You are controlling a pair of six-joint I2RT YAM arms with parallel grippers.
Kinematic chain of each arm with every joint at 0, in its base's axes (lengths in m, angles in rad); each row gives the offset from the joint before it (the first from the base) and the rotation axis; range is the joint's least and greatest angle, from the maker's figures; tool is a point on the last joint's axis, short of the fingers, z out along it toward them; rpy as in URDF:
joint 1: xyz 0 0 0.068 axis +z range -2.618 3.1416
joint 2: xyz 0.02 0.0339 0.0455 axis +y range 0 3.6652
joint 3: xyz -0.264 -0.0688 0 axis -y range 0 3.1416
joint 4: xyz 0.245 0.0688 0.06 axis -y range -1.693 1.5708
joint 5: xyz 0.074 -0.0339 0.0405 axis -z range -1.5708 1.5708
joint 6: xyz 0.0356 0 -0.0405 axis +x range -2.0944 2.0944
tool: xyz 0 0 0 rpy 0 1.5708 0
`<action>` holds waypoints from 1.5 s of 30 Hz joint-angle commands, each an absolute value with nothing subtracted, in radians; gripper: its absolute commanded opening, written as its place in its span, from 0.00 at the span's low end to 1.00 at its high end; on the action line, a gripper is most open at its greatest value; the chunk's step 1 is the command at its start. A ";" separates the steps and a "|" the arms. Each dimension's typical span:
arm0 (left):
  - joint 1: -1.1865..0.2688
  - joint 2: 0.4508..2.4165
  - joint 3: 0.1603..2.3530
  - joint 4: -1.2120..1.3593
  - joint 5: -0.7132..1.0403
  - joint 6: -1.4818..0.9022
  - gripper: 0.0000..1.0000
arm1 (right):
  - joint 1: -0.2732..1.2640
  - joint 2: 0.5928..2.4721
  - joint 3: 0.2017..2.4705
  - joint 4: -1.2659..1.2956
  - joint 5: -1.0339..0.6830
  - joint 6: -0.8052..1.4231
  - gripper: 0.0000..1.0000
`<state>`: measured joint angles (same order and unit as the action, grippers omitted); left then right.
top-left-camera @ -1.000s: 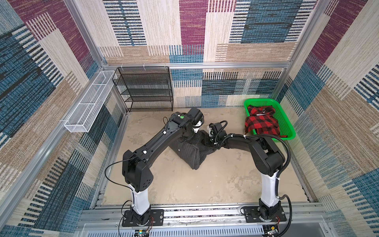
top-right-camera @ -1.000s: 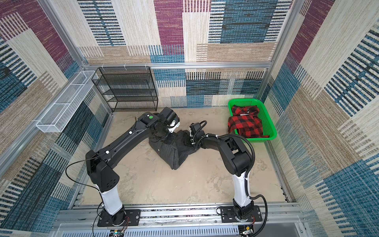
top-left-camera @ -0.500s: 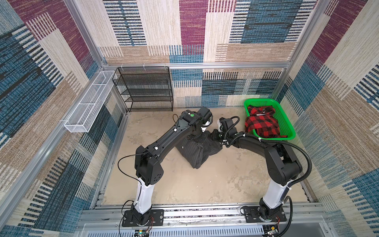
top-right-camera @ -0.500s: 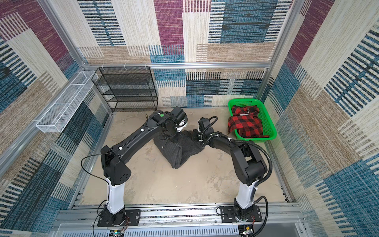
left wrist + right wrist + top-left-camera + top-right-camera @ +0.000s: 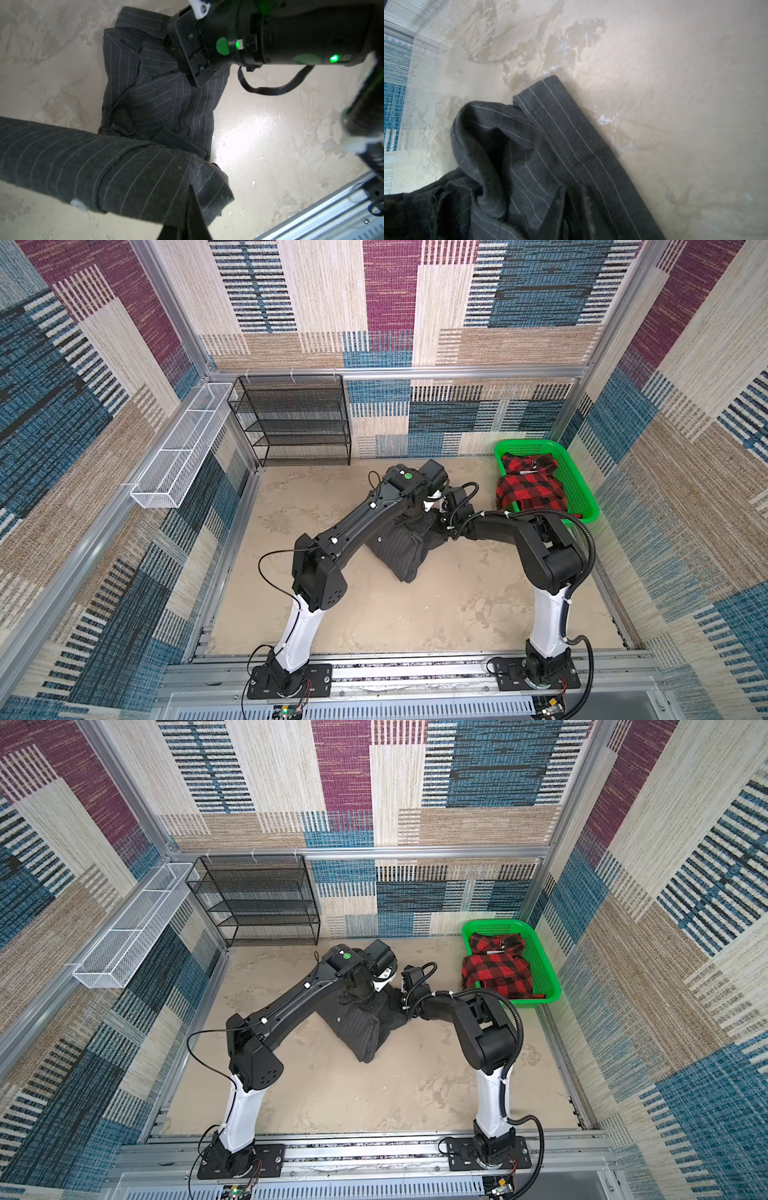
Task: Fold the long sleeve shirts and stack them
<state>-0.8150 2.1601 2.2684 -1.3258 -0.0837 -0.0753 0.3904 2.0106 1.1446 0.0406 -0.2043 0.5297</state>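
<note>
**Fingers point(image 5: 195, 218) of left gripper point(image 5: 190, 193) pinching grey shirt point(image 5: 124, 170) sleeve**

Green basket point(image 5: 579, 489) is sitting at tabletop point(image 5: 415, 614) edge. Grey shirt is lying bunched near basket. Check shirt point(image 5: 530, 495) is resting inside basket. Right gripper point(image 5: 193, 72) is reaching onto grey shirt; fingers partly open.

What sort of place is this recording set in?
Probably a purpose-built robot test cell: carpet-patterned walls on an aluminium frame, with the left arm and right arm mounted on a front rail.

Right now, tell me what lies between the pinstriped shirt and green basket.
In both top views, right arm's wrist and bare table separate pinstriped shirt from green basket.
</note>
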 commanded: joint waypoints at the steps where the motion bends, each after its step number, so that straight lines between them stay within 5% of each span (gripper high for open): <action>1: -0.825 2.198 2.317 -1.377 -0.109 -0.033 0.00 | 0.387 2.023 1.120 -0.040 -0.206 0.547 0.19; 35: -0.840 2.473 2.690 -1.378 -0.043 -0.007 0.00 | 0.361 2.010 1.032 0.020 -0.256 0.608 0.19; 41: -0.838 2.441 2.684 -1.377 -0.084 -0.018 0.47 | 0.358 1.998 1.038 0.014 -0.251 0.607 0.19; 45: -0.838 2.399 2.686 -1.377 -0.111 -0.025 0.60 | 0.358 1.984 1.049 0.002 -0.240 0.606 0.19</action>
<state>-0.8360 2.4332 2.6820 -1.3800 -0.0807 -0.0303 0.3584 1.9854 1.0508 0.1677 -0.2764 0.5972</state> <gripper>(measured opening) 0.608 0.186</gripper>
